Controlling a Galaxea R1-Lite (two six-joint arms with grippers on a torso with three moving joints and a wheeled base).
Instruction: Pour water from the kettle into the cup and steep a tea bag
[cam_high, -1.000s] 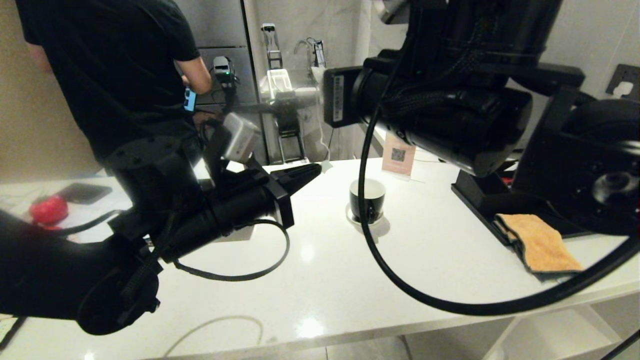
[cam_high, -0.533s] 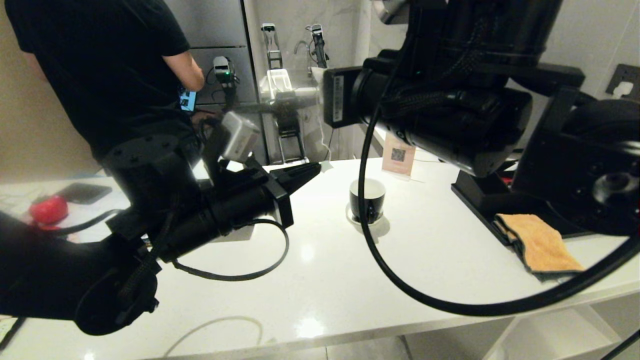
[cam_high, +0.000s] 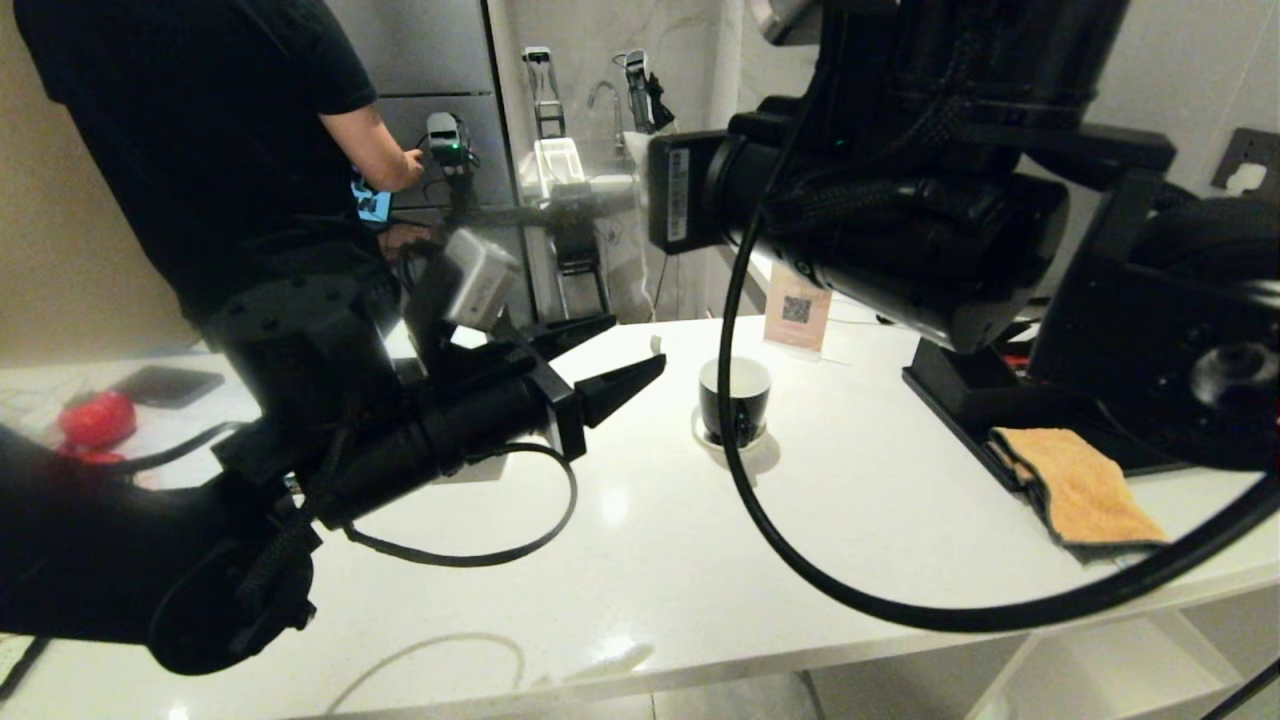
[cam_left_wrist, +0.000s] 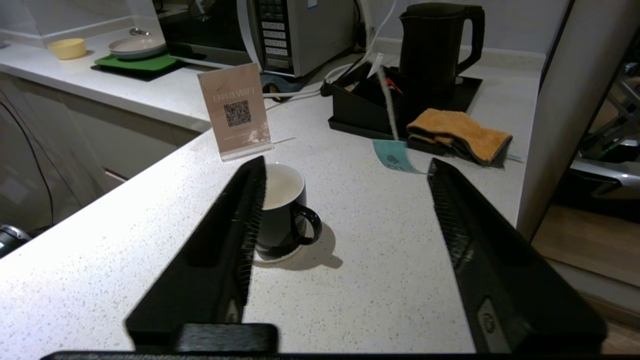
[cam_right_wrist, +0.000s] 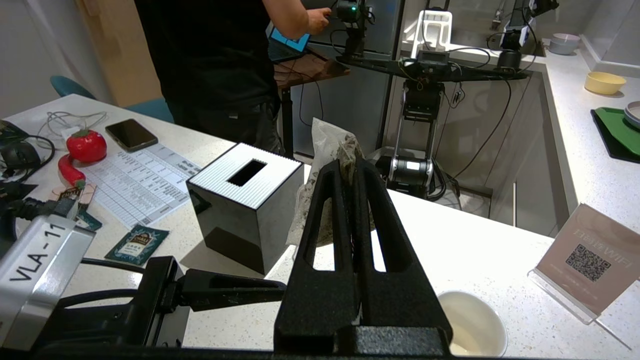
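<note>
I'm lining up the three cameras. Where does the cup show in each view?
Head view: the cup stands mid-picture on its saucer.
Left wrist view: cup centre-left, partly behind one pincer finger.
Right wrist view: only its white inside shows, bottom right.
Shared landmark: the pink QR-code sign.

Counter layout, mid-task.
Cup on saucer, centre of counter; sign behind it; cloth right; kettle far right.
</note>
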